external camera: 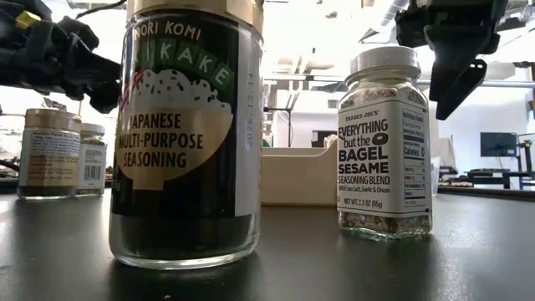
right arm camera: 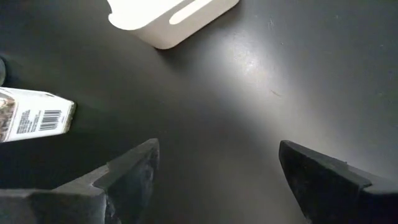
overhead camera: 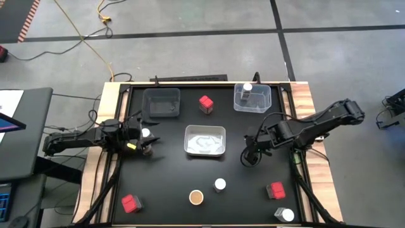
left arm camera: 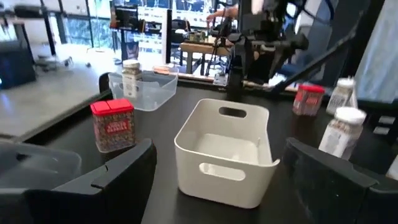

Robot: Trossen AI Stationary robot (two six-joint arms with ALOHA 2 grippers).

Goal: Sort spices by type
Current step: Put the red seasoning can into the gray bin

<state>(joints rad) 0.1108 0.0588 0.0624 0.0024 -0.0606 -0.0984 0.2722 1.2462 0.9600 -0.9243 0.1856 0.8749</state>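
Nearest on the desk (overhead camera: 164, 190) stand a brown-topped jar (overhead camera: 196, 197) and, just beside it, a white-lidded jar (overhead camera: 219, 185). A red block (overhead camera: 131, 202) sits at the near left, another red block (overhead camera: 275, 190) and a second white jar (overhead camera: 286, 215) at the near right. None of these is sorted yet.

Midway, the white tray (overhead camera: 205, 140) lies empty between the arms. The right claw (overhead camera: 248, 158) hangs over bare desk right of it, fingers spread, holding nothing; it looks to be between picks. The left claw (overhead camera: 147, 144) hovers left of the tray, also spread and empty, with a white lid (overhead camera: 146, 133) close beside it.

Farther off, a third red block (overhead camera: 205, 104) stands between the dark tray (overhead camera: 161, 103) and the clear tray (overhead camera: 252, 97), which already holds one white jar (overhead camera: 247, 92).

The sort seems barely begun. Next, the right claw would likely need to drop toward the near white jar, straddle it and close.
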